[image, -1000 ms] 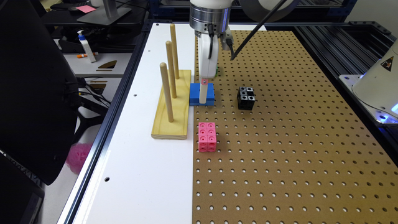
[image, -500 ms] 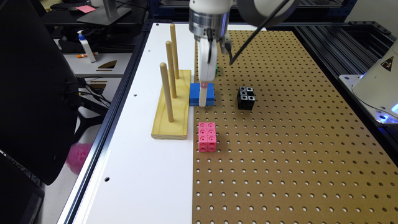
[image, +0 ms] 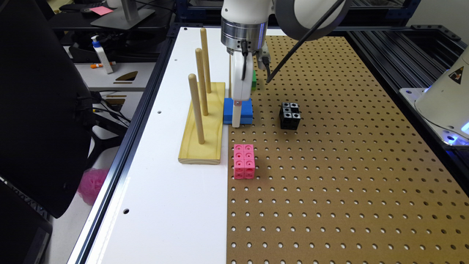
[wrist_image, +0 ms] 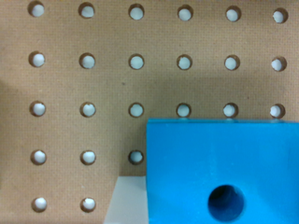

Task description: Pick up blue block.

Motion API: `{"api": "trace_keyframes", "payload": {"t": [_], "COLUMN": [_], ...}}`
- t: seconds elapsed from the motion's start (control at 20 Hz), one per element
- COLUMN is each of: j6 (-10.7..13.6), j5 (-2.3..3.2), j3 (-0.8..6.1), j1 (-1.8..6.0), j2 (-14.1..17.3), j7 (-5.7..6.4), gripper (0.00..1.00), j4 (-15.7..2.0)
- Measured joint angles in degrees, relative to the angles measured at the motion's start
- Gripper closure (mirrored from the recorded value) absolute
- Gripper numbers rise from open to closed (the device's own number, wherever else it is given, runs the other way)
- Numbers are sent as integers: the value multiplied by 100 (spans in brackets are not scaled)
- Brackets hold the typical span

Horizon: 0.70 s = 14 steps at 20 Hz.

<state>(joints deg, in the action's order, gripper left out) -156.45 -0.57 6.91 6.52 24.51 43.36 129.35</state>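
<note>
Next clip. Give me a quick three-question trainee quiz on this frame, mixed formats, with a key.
1. True or false: in the exterior view, the gripper is down at the blue block, right beside the wooden peg stand.
2. Multiple choice: which thing lies nearest the camera on the pegboard in the exterior view? A. the black cube cluster; B. the pink cube cluster; C. the green block.
3. Fill in: the wrist view shows a round ____ in the blue block's top face.

Key: 1 true; 2 B; 3 hole.
</note>
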Motion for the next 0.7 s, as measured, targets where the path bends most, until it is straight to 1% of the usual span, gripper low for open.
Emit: {"api": "trace_keyframes", "payload": {"t": [0.2,0.3,0.6,0.7], "j6": [4,70,536,796], "j5": [0,0,0,-2], "j3": [-1,-4,-5,-4], "j1": [1,5,6,6], "j2": [-2,-69,-522,-770], "j7": [0,0,1,6], "gripper": [100,100,100,100], "j4": [2,3,10,13]}}
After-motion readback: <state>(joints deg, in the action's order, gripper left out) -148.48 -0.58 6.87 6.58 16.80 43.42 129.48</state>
